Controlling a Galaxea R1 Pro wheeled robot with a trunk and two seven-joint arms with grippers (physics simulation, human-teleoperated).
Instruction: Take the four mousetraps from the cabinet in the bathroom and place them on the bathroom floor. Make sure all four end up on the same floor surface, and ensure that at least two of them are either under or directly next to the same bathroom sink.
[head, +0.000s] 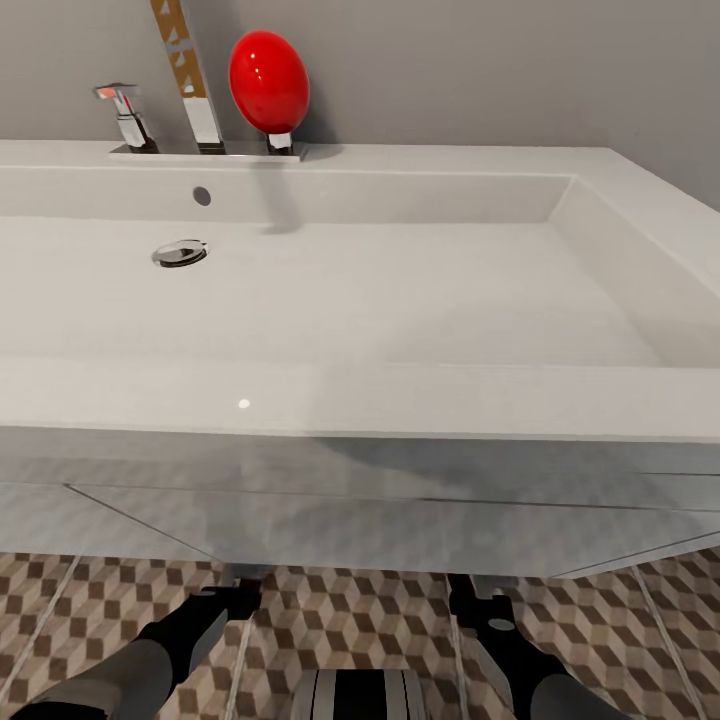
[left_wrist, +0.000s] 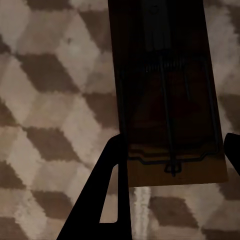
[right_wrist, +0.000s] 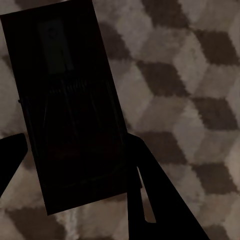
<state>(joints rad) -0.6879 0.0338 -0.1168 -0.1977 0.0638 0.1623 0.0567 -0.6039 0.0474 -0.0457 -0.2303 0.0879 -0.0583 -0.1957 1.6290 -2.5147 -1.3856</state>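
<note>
Nearest the head camera, both dark arms reach forward and down, and their ends pass out of sight beneath the front edge of the white vanity (head: 380, 520), which blocks any view of the jaws from above. Over the vanity lies the bathroom sink (head: 400, 400), a wide white rectangular basin with a round chrome drain (head: 181, 253) and an overflow hole in its back wall. On the ledge behind it stand a chrome tap (head: 195, 85), a small chrome handle (head: 125, 115) and a glossy red egg-shaped object (head: 268, 82), all against a grey wall.

Seen from the left wrist, the left gripper (left_wrist: 172, 152) has its jaws clamped on the near end of a mousetrap (left_wrist: 165, 90), a brown board with a dark spring and wire bar, held over the cube-patterned bathroom floor (left_wrist: 55, 100). From the right wrist, the right gripper (right_wrist: 75, 150) has its jaws closed on the sides of a second mousetrap (right_wrist: 72, 110), deep in shadow, tilted against the same tiles; whether either trap touches the floor cannot be told.
</note>
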